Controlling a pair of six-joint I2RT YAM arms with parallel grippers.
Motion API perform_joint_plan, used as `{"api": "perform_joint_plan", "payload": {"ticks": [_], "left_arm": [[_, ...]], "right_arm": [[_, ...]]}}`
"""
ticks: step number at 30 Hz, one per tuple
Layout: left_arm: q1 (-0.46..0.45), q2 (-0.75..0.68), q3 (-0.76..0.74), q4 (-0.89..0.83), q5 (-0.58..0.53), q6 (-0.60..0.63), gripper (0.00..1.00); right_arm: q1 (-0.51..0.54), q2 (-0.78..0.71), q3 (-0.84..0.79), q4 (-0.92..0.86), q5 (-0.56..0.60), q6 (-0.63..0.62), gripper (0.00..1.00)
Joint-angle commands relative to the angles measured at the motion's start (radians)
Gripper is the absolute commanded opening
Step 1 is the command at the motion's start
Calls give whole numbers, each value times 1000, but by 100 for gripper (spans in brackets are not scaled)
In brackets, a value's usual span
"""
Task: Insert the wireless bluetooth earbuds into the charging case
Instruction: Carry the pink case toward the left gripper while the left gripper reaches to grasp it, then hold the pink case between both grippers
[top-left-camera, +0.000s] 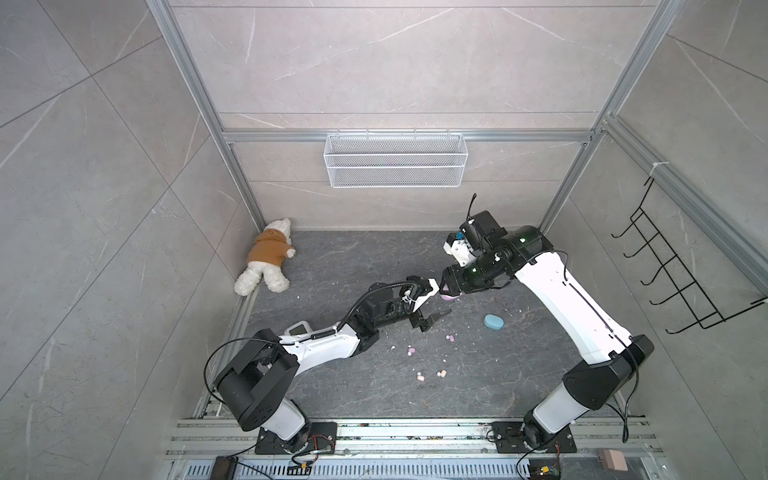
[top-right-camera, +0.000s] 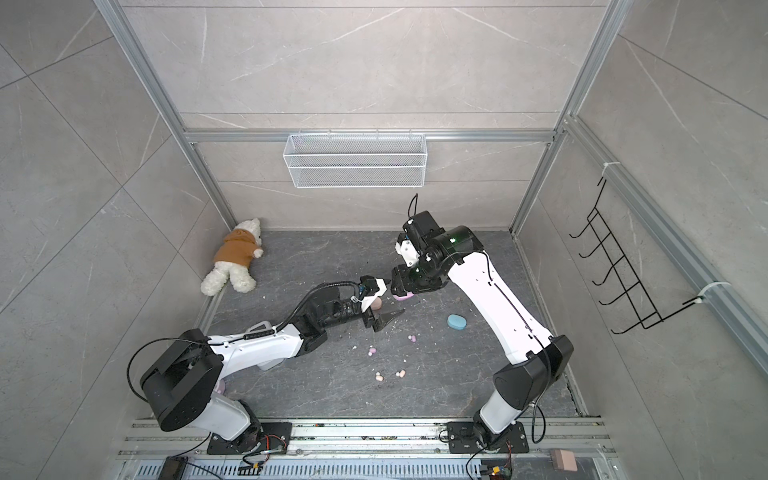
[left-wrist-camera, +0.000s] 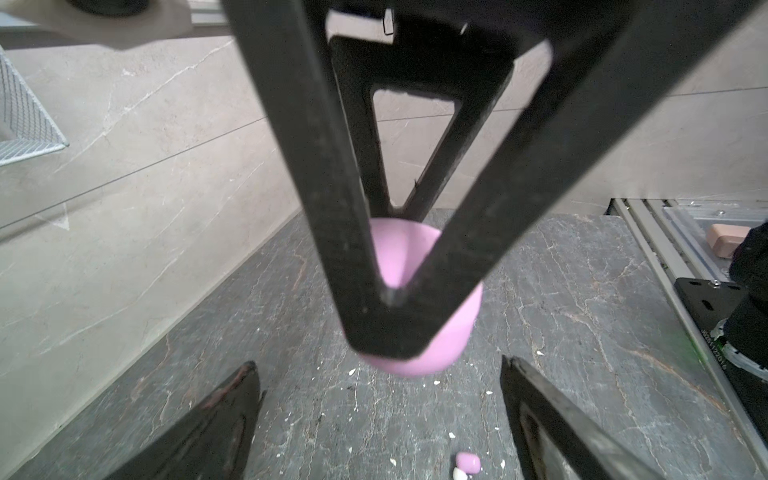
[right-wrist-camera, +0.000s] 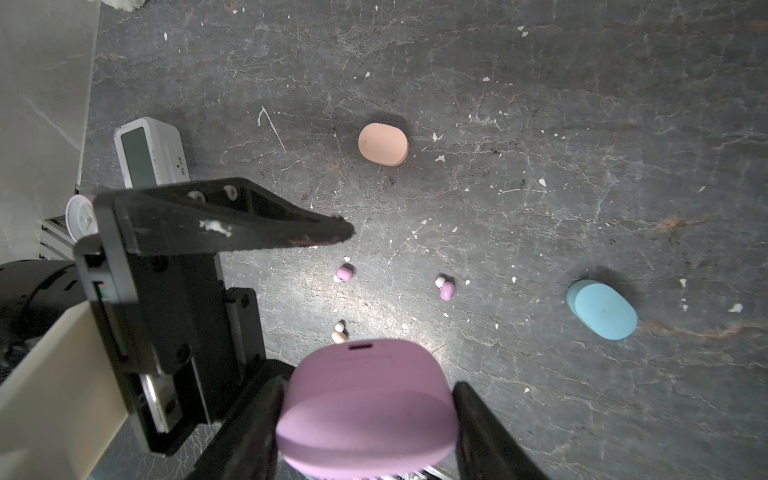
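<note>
1. Earbuds (top-left-camera: 449, 338) loose on the dark floor (top-left-camera: 332, 382), nearest the arm bases: peach pair (top-left-camera: 420, 377) foremost, lilac ones (top-left-camera: 410, 351) just behind, well apart from every case; none seated yet.
2. Blue case (top-left-camera: 493, 321) flat on the floor just beyond, lid apparently down.
3. Left gripper (left-wrist-camera: 378, 361) spread wide and empty, fingers flanking the space just short of the lilac case (right-wrist-camera: 365, 424); likely lined up to work the lid.
4. Peach case (right-wrist-camera: 383, 144) flat on the floor beside that wrist.
5. Lilac case lifted clear of the floor, pinched across its sides by the right gripper (right-wrist-camera: 369, 390), lid seemingly shut; held so probably to steady the body and leave the seam reachable.
6. Teddy bear (top-left-camera: 266, 262) in the far corner, wire basket (top-left-camera: 395, 160) on the back wall.
</note>
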Motion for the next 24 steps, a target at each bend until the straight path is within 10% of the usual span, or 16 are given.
{"api": "perform_joint_plan", "payload": {"ticks": [1, 24], "left_arm": [[-3, 16, 41, 78, 54, -31, 90], [-12, 35, 67, 99, 72, -38, 66]], "right_arm": [[9, -18, -18, 24, -20, 23, 60], [32, -12, -17, 59, -50, 53, 60]]}}
